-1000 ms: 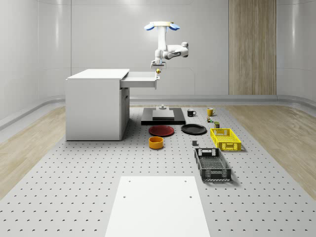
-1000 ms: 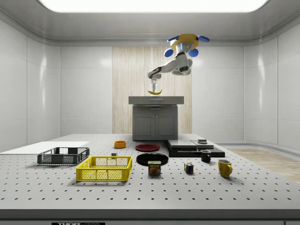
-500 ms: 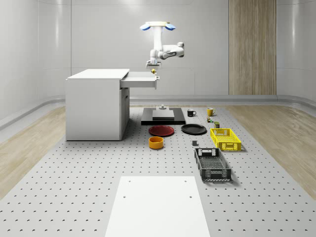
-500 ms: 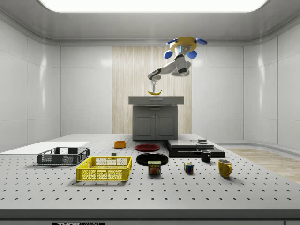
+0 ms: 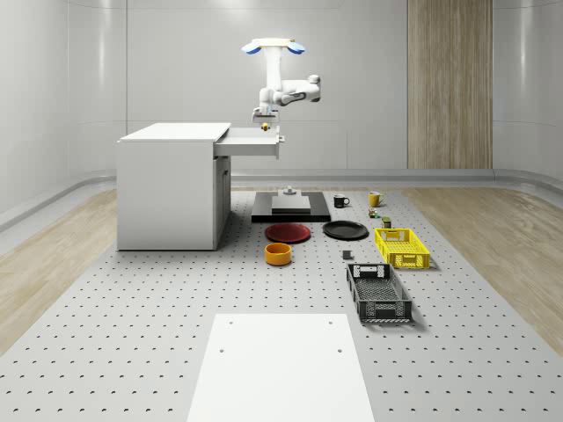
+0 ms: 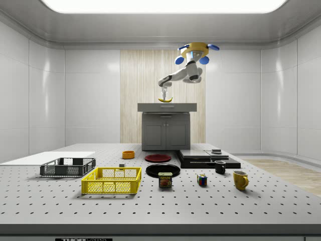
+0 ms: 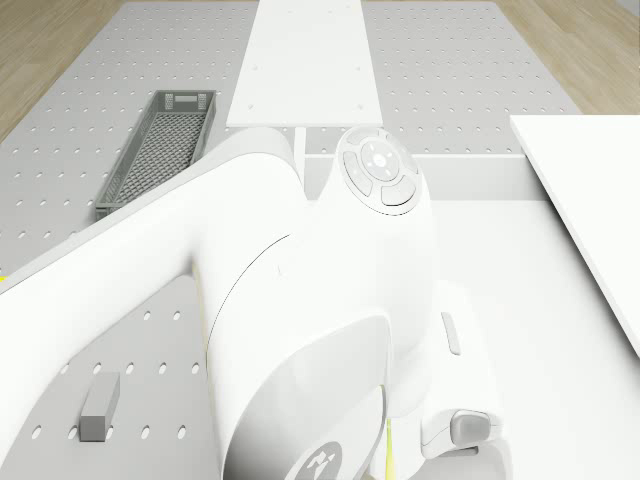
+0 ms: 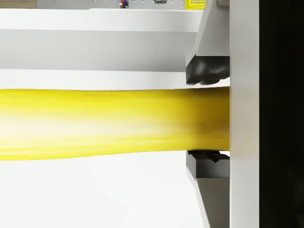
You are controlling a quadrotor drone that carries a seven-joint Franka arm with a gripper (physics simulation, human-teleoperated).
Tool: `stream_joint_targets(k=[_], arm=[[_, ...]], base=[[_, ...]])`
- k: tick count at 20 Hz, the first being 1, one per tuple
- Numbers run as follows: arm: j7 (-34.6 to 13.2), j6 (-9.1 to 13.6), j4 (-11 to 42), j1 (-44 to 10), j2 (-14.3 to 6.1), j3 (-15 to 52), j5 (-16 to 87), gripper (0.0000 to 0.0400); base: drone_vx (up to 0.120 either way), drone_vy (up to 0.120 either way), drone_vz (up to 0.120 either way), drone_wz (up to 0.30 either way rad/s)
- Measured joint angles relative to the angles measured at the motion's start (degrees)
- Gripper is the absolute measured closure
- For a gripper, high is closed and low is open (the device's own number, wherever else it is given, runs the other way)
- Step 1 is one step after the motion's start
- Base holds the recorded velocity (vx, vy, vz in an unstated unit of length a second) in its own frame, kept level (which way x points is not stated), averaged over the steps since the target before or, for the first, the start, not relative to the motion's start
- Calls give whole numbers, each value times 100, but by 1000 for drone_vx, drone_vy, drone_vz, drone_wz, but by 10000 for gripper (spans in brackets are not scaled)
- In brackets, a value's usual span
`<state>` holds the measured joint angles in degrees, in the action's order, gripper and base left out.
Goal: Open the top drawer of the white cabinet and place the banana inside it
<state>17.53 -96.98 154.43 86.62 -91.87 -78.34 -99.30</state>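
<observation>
Drone: I see it (image 5: 274, 46) hovering above the pulled-out top drawer (image 5: 251, 142) of the white cabinet (image 5: 171, 185).
End effector: it (image 5: 264, 122) is clenched on the banana (image 8: 109, 123), just over the drawer's open tray.
Banana: pinched across its body between the pads (image 8: 207, 71), lying level in the side view (image 6: 165, 100).
Step in hand: I judge it the level carry further in over the open drawer.
Doing it well: I'd keep it clear of the walls and hold the height steady until it's well over the tray.

Two plates (image 5: 288, 232) (image 5: 345, 230), two crates (image 5: 401, 247) (image 5: 378, 293), two mugs (image 6: 219, 167) (image 6: 240, 179), one banana (image 8: 109, 123).
</observation>
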Motion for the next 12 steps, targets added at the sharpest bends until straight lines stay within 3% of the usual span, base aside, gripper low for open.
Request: stream_joint_targets(k=[6,12], arm=[[1,-5,-1,2,-2,6,-5,207],[22,-135,-76,65,12,307,-275,207]], base=[[0,-113,0,0],[0,0,0,0]])
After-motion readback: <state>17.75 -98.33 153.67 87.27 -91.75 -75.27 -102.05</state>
